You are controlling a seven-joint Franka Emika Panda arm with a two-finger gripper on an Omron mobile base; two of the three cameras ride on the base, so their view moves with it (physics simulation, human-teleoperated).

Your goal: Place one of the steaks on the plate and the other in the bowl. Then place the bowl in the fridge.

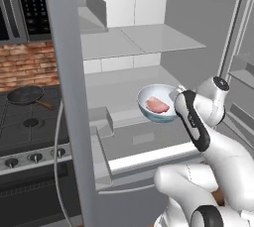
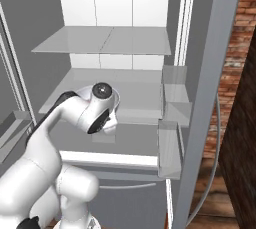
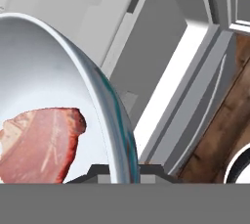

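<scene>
Hand view is showing the gripper (image 3: 122,171) pinching the bowl (image 3: 110,115) by its rim, carrying its steak (image 3: 41,145) level toward the open fridge (image 1: 144,40) shelf for storing.

Fridge (image 1: 198,18) open, white inside. Upper shelf (image 1: 144,40) and lower shelf (image 1: 119,92) both bare, nothing resting on them. Bowl (image 1: 158,103) with pink steak (image 1: 157,105) hangs in the air above the drawer top (image 1: 144,141), not set down. Stove (image 1: 25,122) at left carries a black pan (image 1: 26,94).
</scene>
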